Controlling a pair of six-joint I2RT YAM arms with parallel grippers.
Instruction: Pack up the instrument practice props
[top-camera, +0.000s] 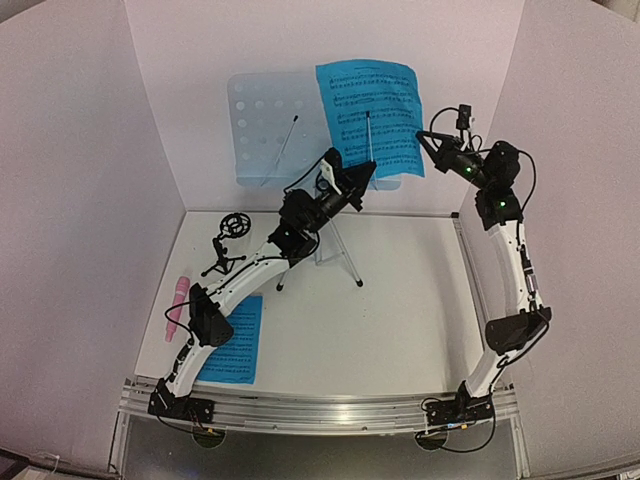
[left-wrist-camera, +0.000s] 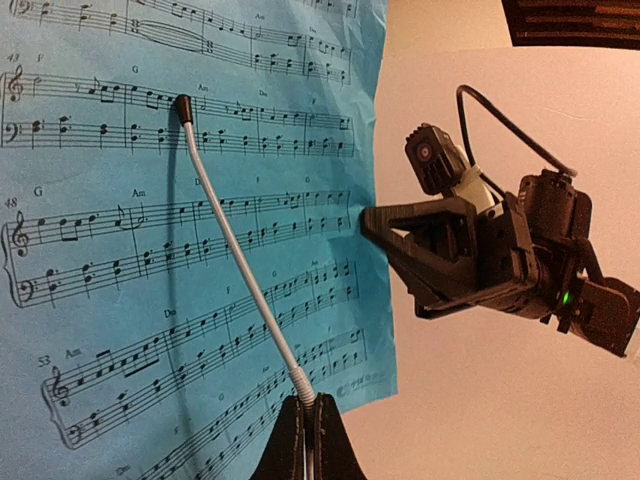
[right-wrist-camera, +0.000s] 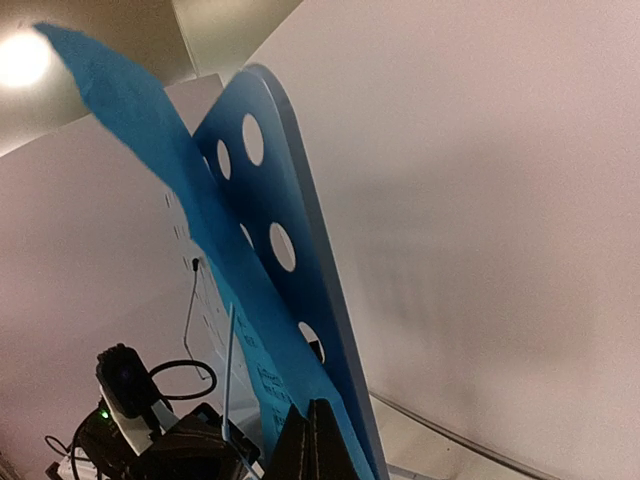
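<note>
The pale perforated music stand (top-camera: 262, 125) stands at the back on its silver tripod (top-camera: 345, 255). One blue sheet-music page (top-camera: 372, 112) leans on its right half. My left gripper (top-camera: 366, 172) is shut on the stand's thin white page-holder wire (left-wrist-camera: 235, 245), which lies over the page (left-wrist-camera: 120, 300). My right gripper (top-camera: 424, 140) is shut on the page's right edge (right-wrist-camera: 250, 330); it also shows in the left wrist view (left-wrist-camera: 366, 218). The second blue page (top-camera: 235, 340) lies flat at the front left. The pink toy microphone (top-camera: 178, 305) and the black tripod mic stand (top-camera: 228, 245) are at the left.
White walls close in the back and both sides of the table (top-camera: 400, 320). The stand's other page-holder wire (top-camera: 282, 148) lies across the bare left half of the stand. A metal rail (top-camera: 330, 410) runs along the near edge.
</note>
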